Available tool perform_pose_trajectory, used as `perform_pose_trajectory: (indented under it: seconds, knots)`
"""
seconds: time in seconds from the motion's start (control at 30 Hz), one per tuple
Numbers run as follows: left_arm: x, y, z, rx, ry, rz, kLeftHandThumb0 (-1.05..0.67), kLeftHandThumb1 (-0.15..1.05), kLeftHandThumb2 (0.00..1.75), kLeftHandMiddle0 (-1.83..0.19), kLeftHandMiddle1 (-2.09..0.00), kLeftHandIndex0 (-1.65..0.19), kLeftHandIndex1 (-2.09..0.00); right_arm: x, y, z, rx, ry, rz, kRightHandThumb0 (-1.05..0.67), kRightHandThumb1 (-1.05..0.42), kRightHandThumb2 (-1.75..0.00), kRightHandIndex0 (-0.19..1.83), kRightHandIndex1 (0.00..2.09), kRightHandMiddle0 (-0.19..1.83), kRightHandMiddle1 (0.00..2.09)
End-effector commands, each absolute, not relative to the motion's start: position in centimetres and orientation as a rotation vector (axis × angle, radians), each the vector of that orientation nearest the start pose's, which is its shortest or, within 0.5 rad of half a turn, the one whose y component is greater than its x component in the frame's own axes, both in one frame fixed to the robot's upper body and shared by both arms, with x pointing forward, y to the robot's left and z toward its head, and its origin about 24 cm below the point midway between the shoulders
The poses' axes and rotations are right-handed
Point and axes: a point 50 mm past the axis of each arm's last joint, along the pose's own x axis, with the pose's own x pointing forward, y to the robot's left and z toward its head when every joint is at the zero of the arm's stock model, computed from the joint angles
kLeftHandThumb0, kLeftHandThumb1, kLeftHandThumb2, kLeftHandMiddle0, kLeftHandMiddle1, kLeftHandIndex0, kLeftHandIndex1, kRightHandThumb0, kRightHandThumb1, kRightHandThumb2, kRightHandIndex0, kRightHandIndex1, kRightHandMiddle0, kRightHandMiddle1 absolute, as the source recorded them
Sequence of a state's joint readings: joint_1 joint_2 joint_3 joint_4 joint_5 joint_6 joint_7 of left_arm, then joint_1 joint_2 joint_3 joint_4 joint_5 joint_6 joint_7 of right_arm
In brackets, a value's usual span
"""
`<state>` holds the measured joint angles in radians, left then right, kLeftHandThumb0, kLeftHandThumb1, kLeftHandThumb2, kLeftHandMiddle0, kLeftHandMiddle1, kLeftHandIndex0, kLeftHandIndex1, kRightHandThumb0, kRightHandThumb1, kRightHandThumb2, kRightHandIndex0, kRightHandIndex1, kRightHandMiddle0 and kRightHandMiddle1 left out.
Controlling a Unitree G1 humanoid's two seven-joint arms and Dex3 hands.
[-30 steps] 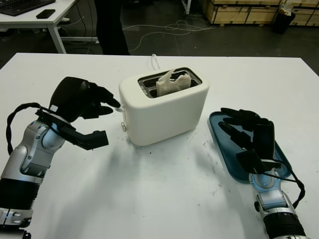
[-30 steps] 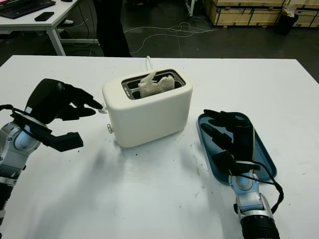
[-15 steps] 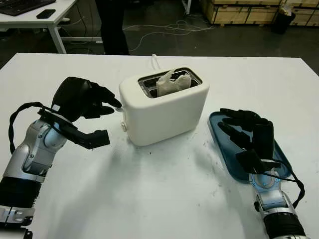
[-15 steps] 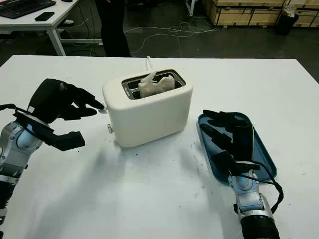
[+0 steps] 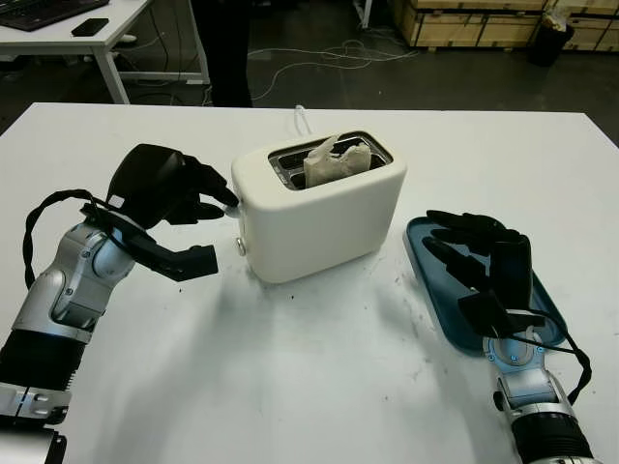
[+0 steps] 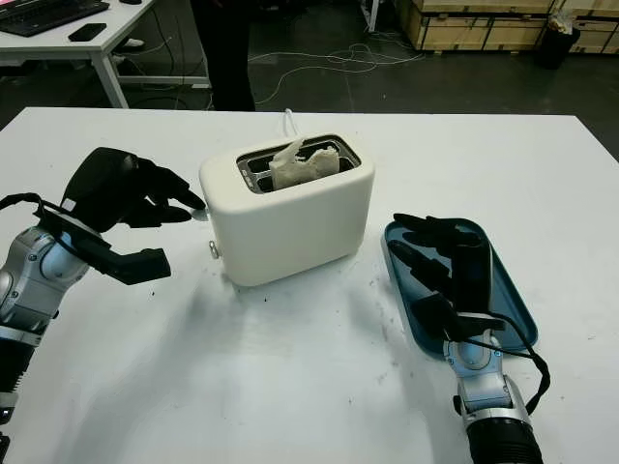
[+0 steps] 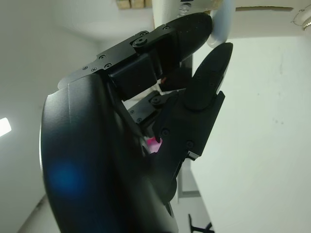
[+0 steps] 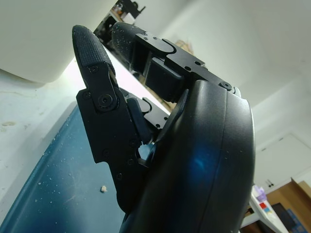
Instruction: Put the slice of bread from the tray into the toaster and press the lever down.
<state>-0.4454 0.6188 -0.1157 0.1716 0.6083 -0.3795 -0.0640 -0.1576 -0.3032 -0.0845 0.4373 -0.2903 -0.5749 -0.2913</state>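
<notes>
Left hand [image 5: 179, 198] reaches the lever [image 6: 199, 215] of a cream toaster [image 5: 319, 208] already loaded with bread.

The slice of bread [image 5: 336, 159] stands in the toaster's slot near the middle of the white table [image 5: 309, 387], its torn top poking out. The left hand's fingertips [image 7: 214, 26] touch the small white lever on the toaster's end; its fingers are curled and grip nothing. The right hand [image 5: 484, 261] hovers open over the blue tray [image 6: 511, 300], toward the table's right edge.
</notes>
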Motion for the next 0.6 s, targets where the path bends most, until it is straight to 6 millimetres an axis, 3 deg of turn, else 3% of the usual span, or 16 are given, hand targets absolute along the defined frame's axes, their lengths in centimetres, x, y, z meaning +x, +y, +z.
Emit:
perform_pose_trajectory:
  seconds: [0.0, 0.47, 0.57]
  knots:
    - [31.7, 19.1, 16.5, 1.299, -0.541, -0.296, -0.24, 0.71, 0.01, -1.29, -0.75, -1.40, -0.01, 27.0, -22.6, 5.7, -0.500, -0.380, -0.204, -0.64, -0.80, 0.00, 1.19, 0.15, 1.14, 0.00]
    - [31.7, 19.5, 17.6, 1.391, -0.502, -0.350, -0.24, 0.67, 0.00, -1.29, -0.64, -1.41, -0.01, 26.9, -22.7, 5.7, -0.508, -0.377, -0.207, -0.65, -0.80, 0.00, 1.20, 0.13, 1.14, 0.00]
    - [31.8, 19.5, 17.6, 1.400, -0.500, -0.362, -0.24, 0.66, 0.00, -1.31, -0.74, -1.41, -0.01, 26.9, -22.7, 5.7, -0.510, -0.381, -0.205, -0.64, -0.80, 0.00, 1.20, 0.13, 1.14, 0.00]
